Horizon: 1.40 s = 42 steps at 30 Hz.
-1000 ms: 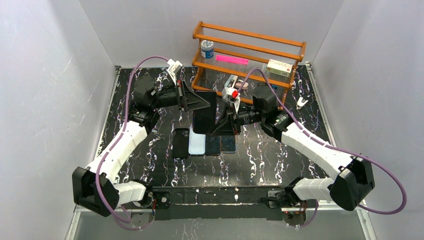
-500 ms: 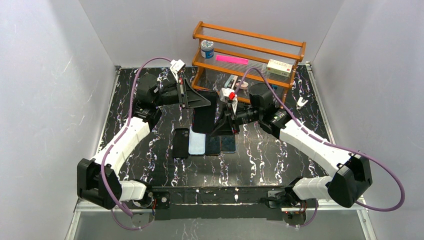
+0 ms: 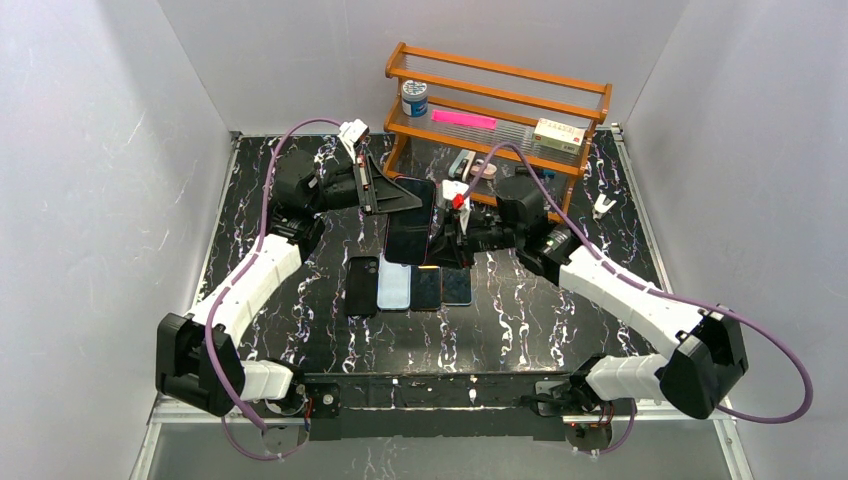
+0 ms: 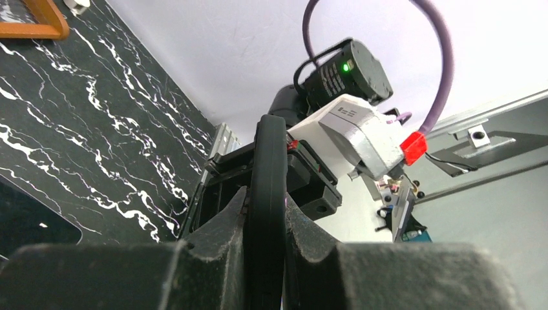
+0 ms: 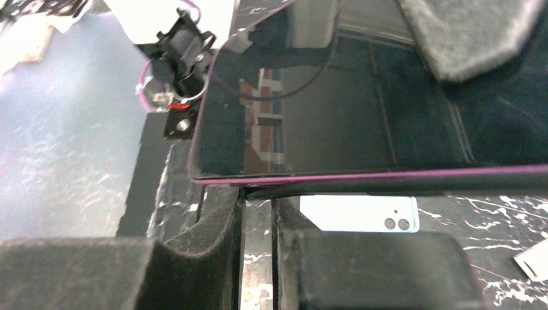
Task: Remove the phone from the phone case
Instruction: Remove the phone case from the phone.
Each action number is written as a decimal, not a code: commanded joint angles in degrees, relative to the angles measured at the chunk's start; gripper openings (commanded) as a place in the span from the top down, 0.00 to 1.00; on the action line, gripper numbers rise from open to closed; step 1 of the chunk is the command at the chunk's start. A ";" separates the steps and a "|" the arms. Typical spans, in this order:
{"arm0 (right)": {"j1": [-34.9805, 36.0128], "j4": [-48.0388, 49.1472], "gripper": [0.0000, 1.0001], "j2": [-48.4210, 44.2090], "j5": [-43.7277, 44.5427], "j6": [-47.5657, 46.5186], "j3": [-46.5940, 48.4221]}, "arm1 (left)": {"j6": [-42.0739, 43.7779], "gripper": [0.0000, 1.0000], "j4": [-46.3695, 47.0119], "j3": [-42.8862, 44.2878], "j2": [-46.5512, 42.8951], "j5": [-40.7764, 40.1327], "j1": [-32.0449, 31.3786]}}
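Note:
A dark phone [image 3: 410,225] with a purple edge, in a black phone case, hangs tilted above the table's middle. My left gripper [image 3: 408,203] is shut on its far end. In the left wrist view the case's black edge [image 4: 268,161] runs straight up between the closed fingers of that gripper [image 4: 266,213]. My right gripper [image 3: 443,242] is at the phone's right side. In the right wrist view the glass [image 5: 323,110] fills the top. The case's black rim [image 5: 400,184] stands slightly off the purple edge. The right gripper [image 5: 257,200] is nearly closed, with that rim at its tips.
Several other phones and cases lie in a row under the held one: a black one [image 3: 362,285], a light blue one [image 3: 394,288] and two dark ones [image 3: 441,287]. An orange wooden rack [image 3: 590,95] with a jar [image 3: 414,97] stands at the back. A small white clip [image 3: 601,206] lies at the right.
The right wrist has rolled and drawn in closer to the phone's right edge. The left arm has shifted slightly back and up with the phone. Both grips are unchanged.

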 commanded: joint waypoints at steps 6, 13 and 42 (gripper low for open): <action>-3.37 13.95 0.75 -5.69 23.36 19.11 -6.44 | -6.97 1.00 8.61 -2.77 -3.27 -4.33 -0.87; -3.45 12.30 0.59 -12.76 22.39 29.90 -10.86 | -5.39 1.00 9.58 -5.96 -3.99 -17.39 -0.84; -3.54 24.21 0.51 -16.90 23.98 68.00 -17.70 | -9.25 1.00 15.62 -10.17 -4.80 -25.79 -0.95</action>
